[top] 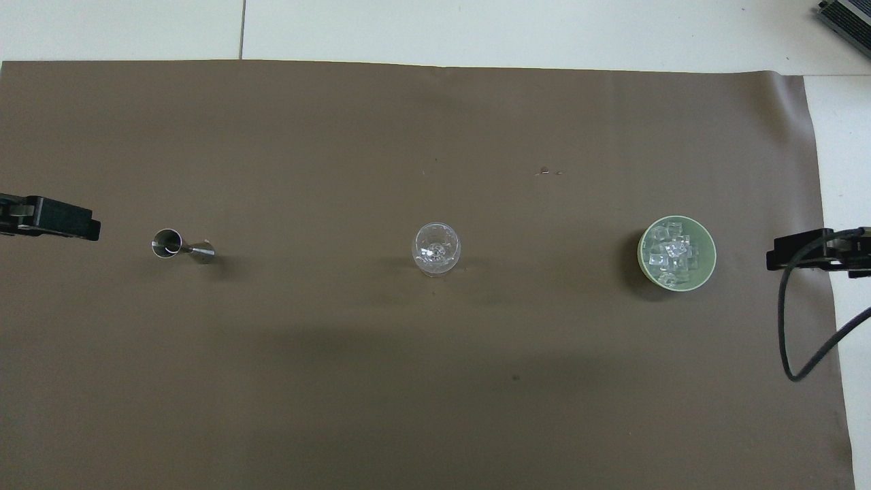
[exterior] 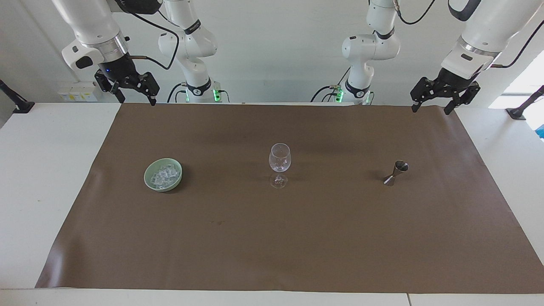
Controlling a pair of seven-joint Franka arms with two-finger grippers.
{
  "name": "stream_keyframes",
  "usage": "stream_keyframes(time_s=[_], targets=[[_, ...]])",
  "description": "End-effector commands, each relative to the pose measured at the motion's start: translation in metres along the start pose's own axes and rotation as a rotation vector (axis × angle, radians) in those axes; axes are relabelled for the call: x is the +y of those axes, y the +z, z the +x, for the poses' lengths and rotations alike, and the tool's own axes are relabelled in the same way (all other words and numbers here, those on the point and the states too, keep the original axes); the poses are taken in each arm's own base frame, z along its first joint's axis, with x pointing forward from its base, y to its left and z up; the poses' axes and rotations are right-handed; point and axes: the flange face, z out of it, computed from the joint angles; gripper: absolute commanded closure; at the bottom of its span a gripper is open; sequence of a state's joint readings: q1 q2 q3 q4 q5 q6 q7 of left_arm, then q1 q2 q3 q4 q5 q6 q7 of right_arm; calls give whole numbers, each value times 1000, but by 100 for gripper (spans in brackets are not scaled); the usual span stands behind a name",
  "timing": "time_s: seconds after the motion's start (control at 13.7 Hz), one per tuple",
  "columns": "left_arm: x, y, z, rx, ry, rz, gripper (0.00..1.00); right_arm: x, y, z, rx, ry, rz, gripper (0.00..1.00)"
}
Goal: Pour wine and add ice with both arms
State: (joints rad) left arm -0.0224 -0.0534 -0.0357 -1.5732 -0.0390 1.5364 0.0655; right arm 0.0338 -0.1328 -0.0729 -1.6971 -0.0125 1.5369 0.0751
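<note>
Jaws of both grippers stand spread apart and hold nothing. The left gripper (exterior: 432,105) hangs high over the brown mat (exterior: 272,238), about midway front to back, at the left arm's end of the tabletop (exterior: 42,170); the right gripper (exterior: 134,94) hangs equally high, also about midway front to back, at the right arm's end.

The ice (exterior: 163,176), a heap of small clear whitish cubes, lies in a round pale green bowl (exterior: 148,175) toward the right arm's end. Cubes are piled at mixed angles with no common direction.

A clear stemmed wine glass (exterior: 279,163) stands upright at mid-mat, well apart from the bowl. A small steel double-cone jigger (exterior: 396,172) stands upright toward the left arm's end, open mouth up.

No legible writing on any item.
</note>
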Motion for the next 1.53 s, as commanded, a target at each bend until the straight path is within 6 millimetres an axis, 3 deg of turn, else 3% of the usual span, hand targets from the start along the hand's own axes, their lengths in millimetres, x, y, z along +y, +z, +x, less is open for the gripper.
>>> stream_keyframes(time_s=[0.0,0.22,1.02,1.46], targets=[[2,-5,1,24,9,-10,0,0,0,-6,0,-8,22,0],[1,-8,3,29,6,-9,0,0,0,-6,0,-8,22,0],[-8,20,33,-9,-6,-11,0,0,0,-6,0,-8,22,0],[-20,38,70,-13,-16,-16,0,0,0,-6,0,-8,22,0]])
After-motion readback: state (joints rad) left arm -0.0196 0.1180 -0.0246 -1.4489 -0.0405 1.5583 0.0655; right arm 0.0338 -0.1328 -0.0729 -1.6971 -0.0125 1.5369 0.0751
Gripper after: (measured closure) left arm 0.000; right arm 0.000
